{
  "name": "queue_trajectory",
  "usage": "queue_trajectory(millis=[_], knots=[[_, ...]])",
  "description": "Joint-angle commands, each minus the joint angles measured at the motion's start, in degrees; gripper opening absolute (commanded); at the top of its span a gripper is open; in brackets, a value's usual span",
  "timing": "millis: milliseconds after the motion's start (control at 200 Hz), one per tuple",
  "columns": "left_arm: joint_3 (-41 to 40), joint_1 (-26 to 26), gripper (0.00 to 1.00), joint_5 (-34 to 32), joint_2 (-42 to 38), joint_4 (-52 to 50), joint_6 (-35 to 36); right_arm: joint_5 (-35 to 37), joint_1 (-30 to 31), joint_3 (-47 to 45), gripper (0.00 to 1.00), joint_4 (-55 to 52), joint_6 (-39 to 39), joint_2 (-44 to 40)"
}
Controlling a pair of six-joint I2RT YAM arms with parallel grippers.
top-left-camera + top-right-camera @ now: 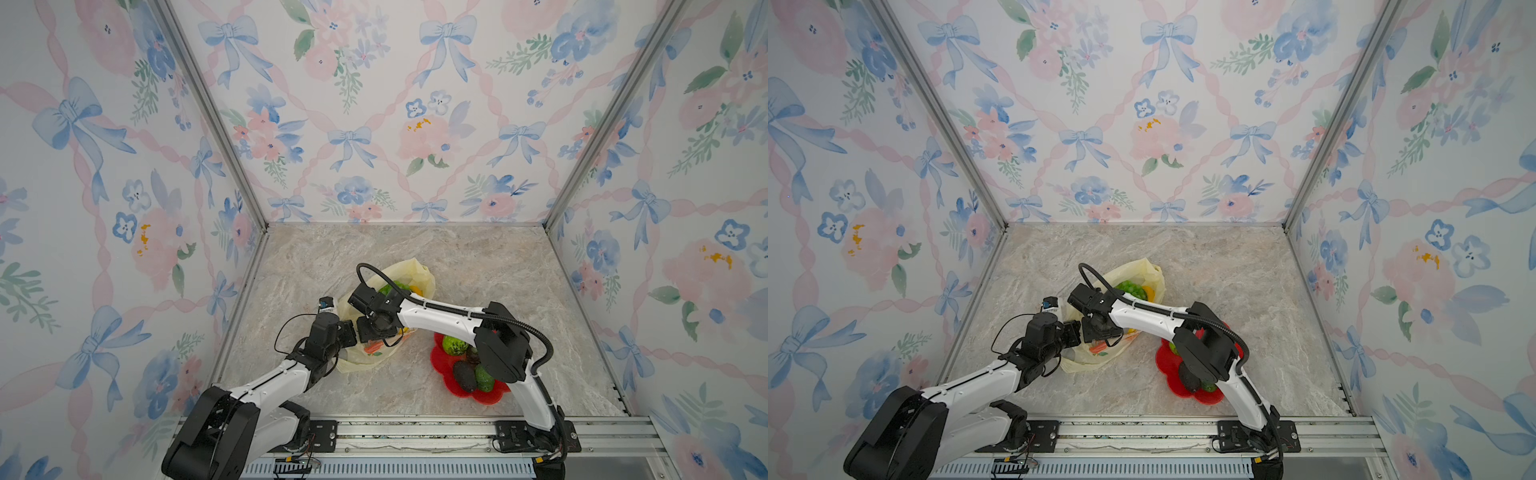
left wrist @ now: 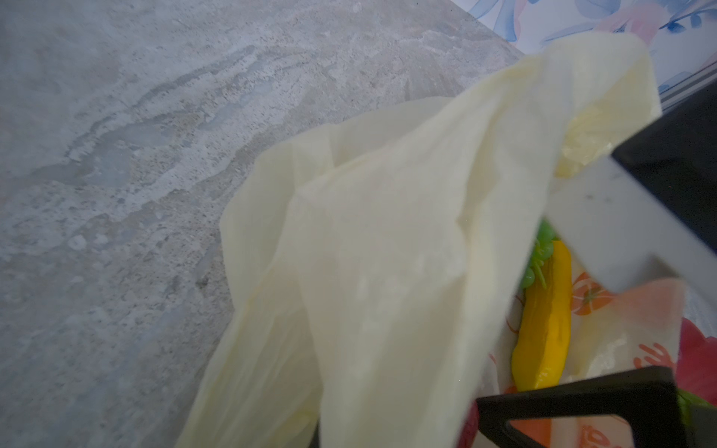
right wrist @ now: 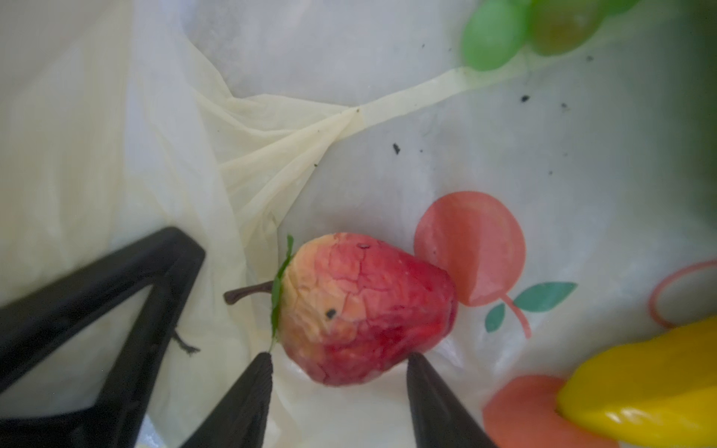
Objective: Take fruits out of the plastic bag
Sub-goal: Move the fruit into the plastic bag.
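Observation:
The pale yellow plastic bag (image 1: 409, 270) (image 1: 1138, 268) lies mid-table with its mouth held open. My left gripper (image 1: 349, 332) (image 1: 1073, 332) is shut on the bag's near edge; the film (image 2: 388, 232) drapes over its jaws and mostly hides them from its own camera. My right gripper (image 3: 339, 360) reaches down inside the bag, open. Its two fingertips flank the lower end of a red pear (image 3: 361, 306) lying on the bag floor. A yellow banana (image 3: 640, 388) (image 2: 543, 322) and a green grape bunch (image 3: 523, 31) (image 1: 392, 287) also lie in the bag.
A red flower-shaped plate (image 1: 440, 361) (image 1: 1169, 365) stands right of the bag, partly under my right arm. It holds a bumpy green fruit (image 1: 455, 345) and a dark avocado (image 1: 464, 376). Flowered walls enclose the table on three sides.

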Motion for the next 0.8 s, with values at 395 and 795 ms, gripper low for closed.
queue_trajectory(millis=[395,795], knots=[[-0.77,-0.23,0.03,-0.33,-0.07,-0.54,-0.12,-3.1,-5.17,7.33,0.73,1.31,-3.26,4.67],[-1.12,-0.2,0.03,-0.88,-1.05,-0.53,-0.02,4.74,-2.01,6.73,0.78,-1.15,-24.94,0.95]])
